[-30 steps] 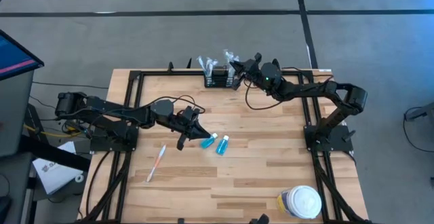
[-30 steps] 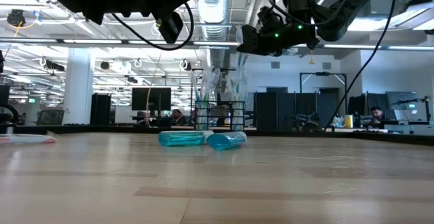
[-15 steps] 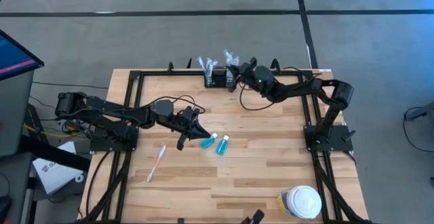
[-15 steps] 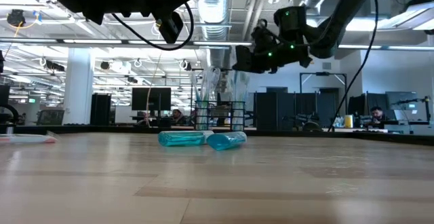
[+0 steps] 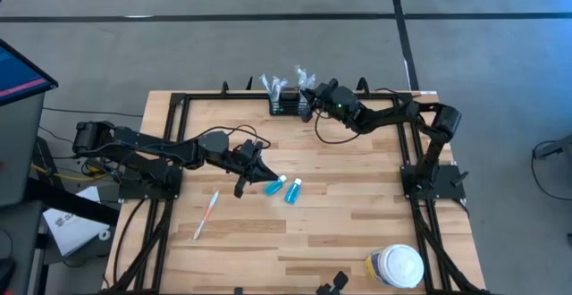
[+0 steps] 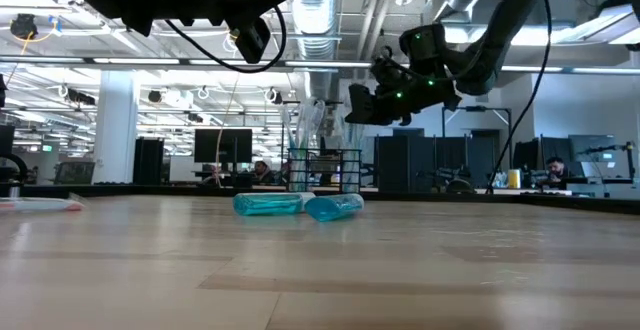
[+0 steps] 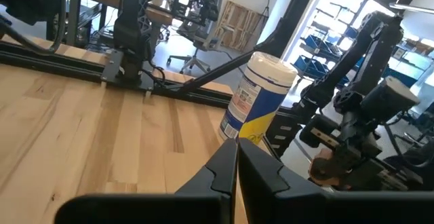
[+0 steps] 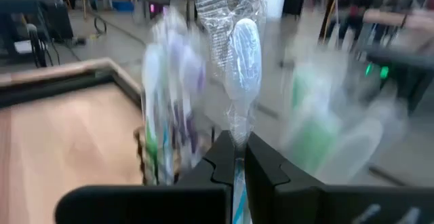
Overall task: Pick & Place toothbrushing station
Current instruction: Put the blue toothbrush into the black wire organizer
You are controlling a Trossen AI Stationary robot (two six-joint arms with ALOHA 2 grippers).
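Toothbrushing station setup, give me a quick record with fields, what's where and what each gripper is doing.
station: black caddy at the table's far edge, wrapped toothbrushes standing in it
right gripper: shut on a wrapped toothbrush, above the caddy's right end
left gripper: shut, holding nothing, hovering mid-table beside the blue bottles
blue bottles: two, lying side by side mid-table
loose toothbrush: lying flat near the left side
jar: white-lidded, near right corner

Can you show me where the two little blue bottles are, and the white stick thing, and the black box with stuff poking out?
blue bottles (image 5: 284, 188): high view, between the pair.
white stick (image 5: 206, 214): high view, its middle.
black holder (image 5: 285, 105): high view, its top.
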